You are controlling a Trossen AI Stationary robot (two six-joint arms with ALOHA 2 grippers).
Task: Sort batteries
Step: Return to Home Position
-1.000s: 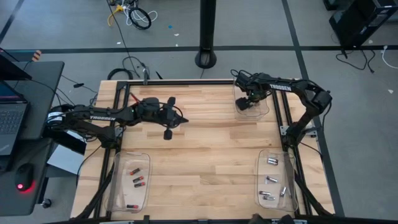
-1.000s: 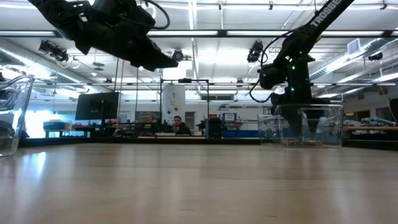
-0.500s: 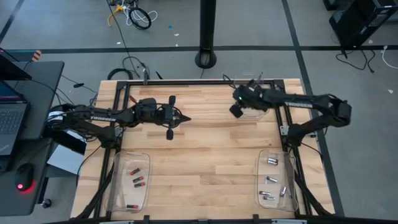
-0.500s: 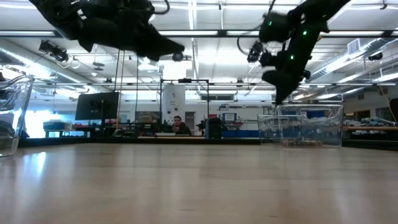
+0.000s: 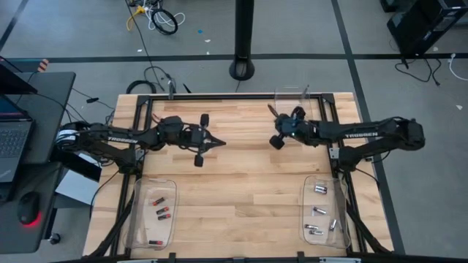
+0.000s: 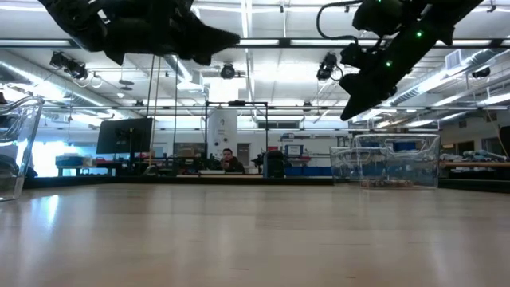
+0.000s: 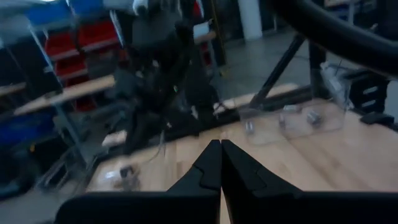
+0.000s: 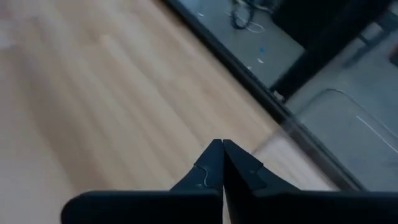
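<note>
Batteries lie in two clear trays at the near edge: red-banded and black ones in the left tray (image 5: 155, 212), silvery ones in the right tray (image 5: 324, 212). The silvery ones also show in the left wrist view (image 7: 249, 126). My left gripper (image 5: 221, 142) hovers shut above the table's left-centre, pointing right, high in the low view (image 6: 233, 37). My right gripper (image 5: 273, 112) hovers shut near the far edge, just left of a third clear tray (image 5: 294, 98), and points toward the far left. Its shut fingertips (image 8: 222, 144) hold nothing.
The third clear tray (image 6: 386, 159) stands at the far right corner and holds batteries. The black table frame (image 5: 219, 96) runs along the far edge. Bare wood (image 5: 241, 190) spreads between the two near trays. A person sits far off in the room (image 6: 229, 162).
My right gripper has come up out of the far clear tray and moved toward the table's left and near side, its arm swinging lower and flatter. My left gripper has raised its tip a little and stays in place.
</note>
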